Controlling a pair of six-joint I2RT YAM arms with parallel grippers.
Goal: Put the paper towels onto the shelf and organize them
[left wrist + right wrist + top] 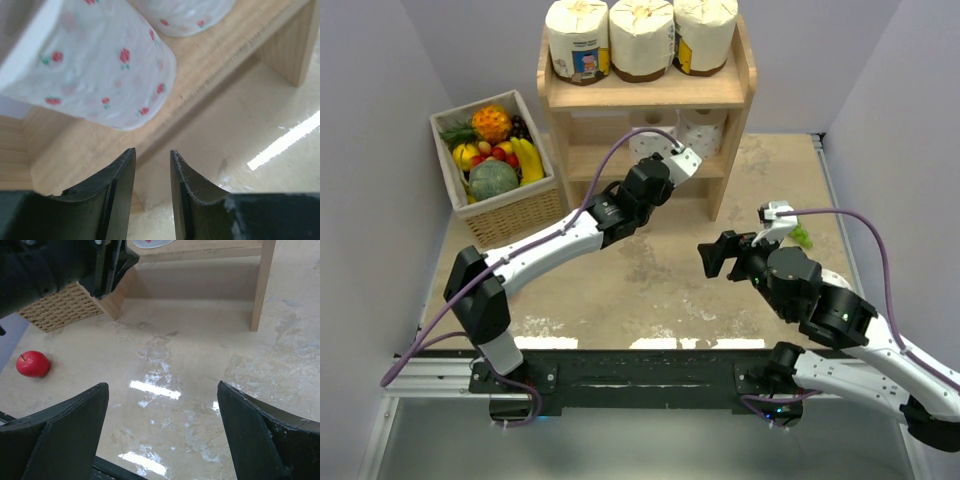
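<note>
Three large cream-wrapped paper towels (578, 40), (641, 38), (705, 33) stand in a row on the top board of the wooden shelf (732, 92). On the lower tier stand small white rolls with red dots (704, 132). In the left wrist view one small roll (100, 65) is just above the fingers and another (185, 15) lies behind it. My left gripper (686, 161) (152, 156) is at the lower tier's front edge, with a narrow gap and nothing between the jaws. My right gripper (713, 256) (162, 390) hangs wide open and empty over the table.
A wicker fruit basket (515, 215) (62, 307) stands left of the shelf. A red apple (33, 364) lies on the table near it. A small green object (802, 236) lies behind the right arm. The shelf's right leg (262, 285) stands ahead.
</note>
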